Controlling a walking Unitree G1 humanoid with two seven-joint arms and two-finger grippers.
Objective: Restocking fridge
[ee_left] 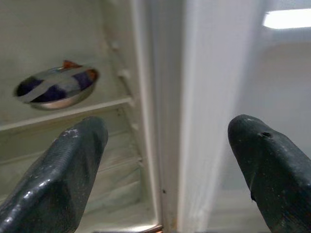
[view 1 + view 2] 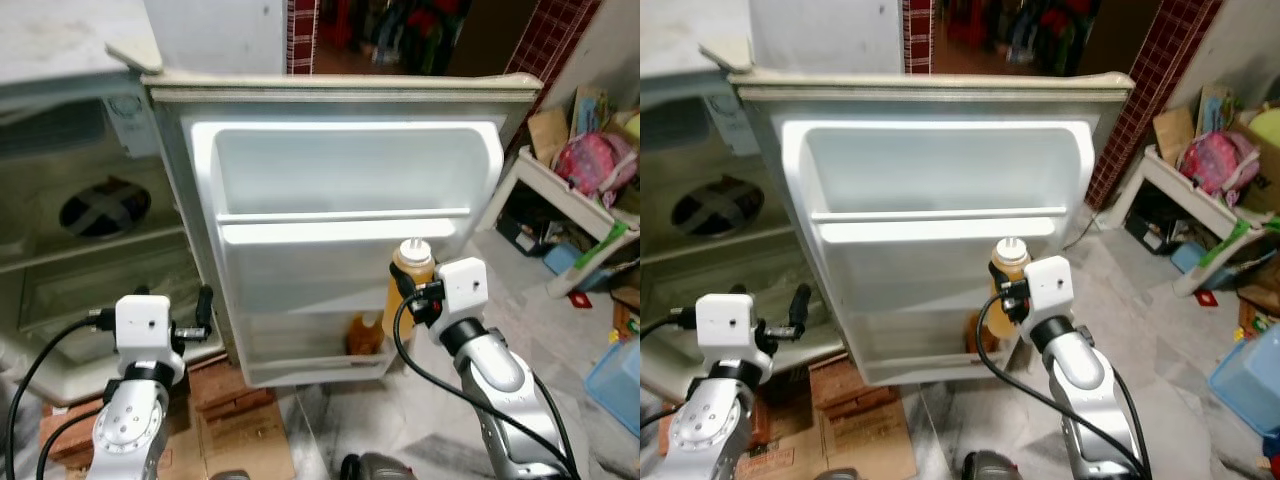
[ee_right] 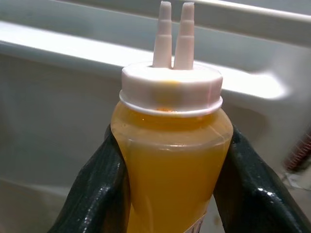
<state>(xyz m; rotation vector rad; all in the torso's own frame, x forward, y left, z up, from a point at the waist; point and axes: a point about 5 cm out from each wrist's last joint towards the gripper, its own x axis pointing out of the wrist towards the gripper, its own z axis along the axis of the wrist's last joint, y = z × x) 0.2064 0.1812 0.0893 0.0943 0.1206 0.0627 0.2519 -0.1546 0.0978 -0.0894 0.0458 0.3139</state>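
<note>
An orange sauce squeeze bottle [image 3: 170, 165] with a white twin-nozzle cap is held upright by my right gripper [image 3: 172, 145], which is shut on its sides. The bottle [image 2: 410, 285] hangs in front of the right side of the open white fridge door [image 2: 340, 200], above the lower door shelf [image 2: 300, 365]. A small orange item [image 2: 365, 335] sits in that shelf. My left gripper [image 2: 202, 318] is open and empty at the door's hinge edge, its black fingers [image 1: 73, 155] astride the door's edge.
Inside the fridge, a shelf holds a metal bowl [image 1: 56, 87] with crossed tape. Flattened cardboard [image 2: 240, 430] lies on the floor below the door. A white bench [image 2: 560, 185] with a pink bag and a blue bin [image 2: 620, 375] stand at the right.
</note>
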